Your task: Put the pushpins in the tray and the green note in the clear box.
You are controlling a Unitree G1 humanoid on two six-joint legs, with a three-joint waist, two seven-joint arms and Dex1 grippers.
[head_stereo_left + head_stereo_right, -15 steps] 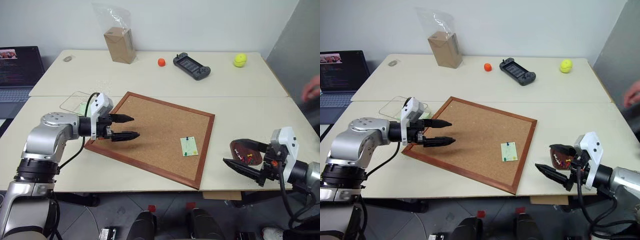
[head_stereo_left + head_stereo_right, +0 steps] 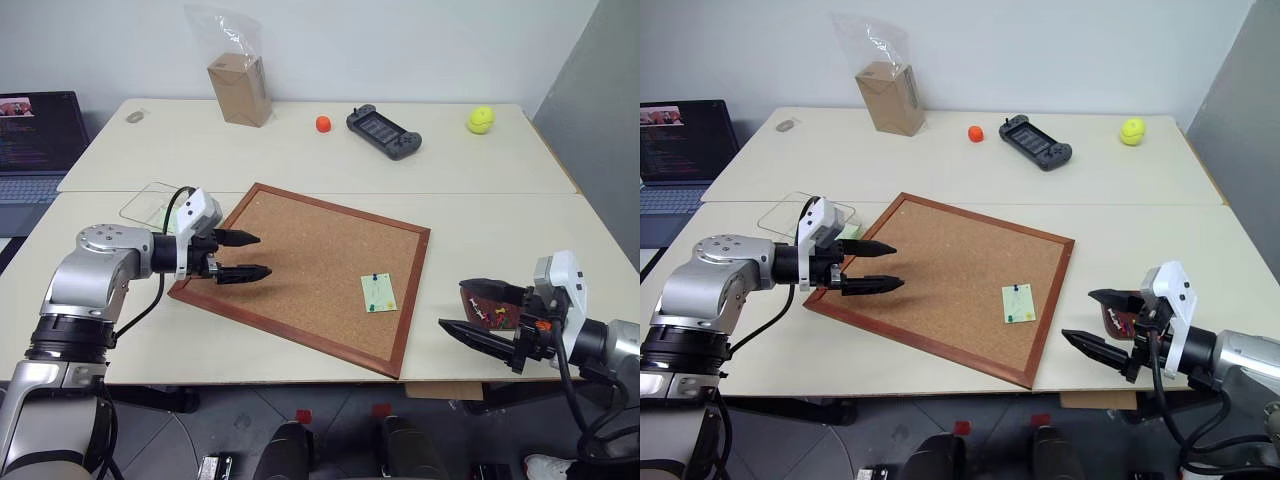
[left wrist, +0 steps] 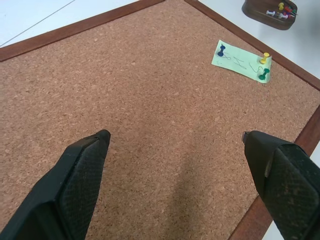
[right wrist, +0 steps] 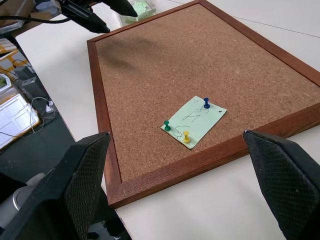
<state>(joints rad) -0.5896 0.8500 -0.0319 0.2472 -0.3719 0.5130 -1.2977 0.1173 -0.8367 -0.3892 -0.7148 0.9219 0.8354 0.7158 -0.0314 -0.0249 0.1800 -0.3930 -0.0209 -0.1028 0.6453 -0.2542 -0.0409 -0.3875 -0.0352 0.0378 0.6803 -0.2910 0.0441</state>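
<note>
1. Left wrist view shows the green note (image 3: 243,61) lying on the corkboard (image 3: 150,115), held by three pushpins (image 3: 263,57): one blue, one yellow, one green. This note is not yet freed.
2. On the desk (image 2: 300,160), the corkboard sits near the front edge. The pinned note lies toward the board's right front corner.
3. The tray (image 2: 493,303) rests on the desk beside the board's right side, near the front edge. It already holds several pushpins in mixed colours. That part of the task appears partly done.
4. The clear box (image 2: 155,203) stands just beyond the board's left corner. A pale green sheet appears to lie in it already; this cannot be confirmed from the pictures.
5. The left gripper (image 2: 245,255) hovers over the board's left corner, fingers spread apart, holding nothing.
6. The right gripper (image 2: 1102,322) hangs above the desk's front edge beside the tray, fingers wide apart, also empty.
7. Remaining work, as judged: pull the three pins, drop them into the tray, then move the note to the clear box.
8. Neither gripper touches the note or the pins at present.
</note>
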